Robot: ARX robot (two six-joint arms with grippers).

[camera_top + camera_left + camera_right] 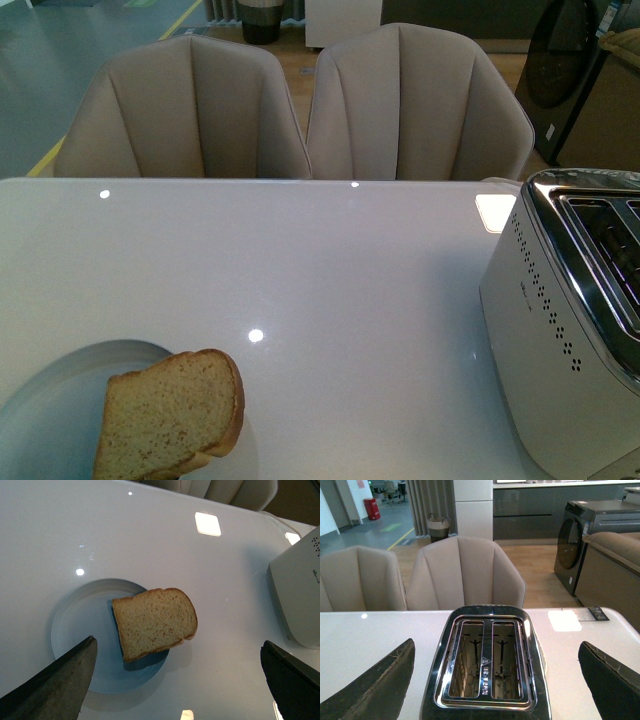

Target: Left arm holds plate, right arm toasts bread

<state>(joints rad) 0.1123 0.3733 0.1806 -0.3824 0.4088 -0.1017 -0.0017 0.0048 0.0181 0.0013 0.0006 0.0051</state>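
Left wrist view: the left gripper (178, 645) is seen with its jaws spread wide and holding nothing, poised over the plate (80, 622), which rests on the glossy white worktop (150, 535). The bread (154, 622) is laid across the plate's rim on the side nearer the toaster (300, 595), partly on the dish and partly overhanging the worktop; one edge appears raised, judging by the shadow beneath it. In the right wrist view the right gripper (496, 645) is likewise wide open and empty, positioned above the toaster, both slots of which are seen to be empty. Neither plate nor bread is yet secured. Several hazards are judged likely. The plate could be pushed across the smooth worktop if the slice is taken before the rim is held. The overhanging slice could be tipped off by any knock to the plate. The bread could be caught if the left gripper is closed on the rim near it. A soft slice could be crushed or torn by a firm pinch, or snagged on the slot edge if presented askew.
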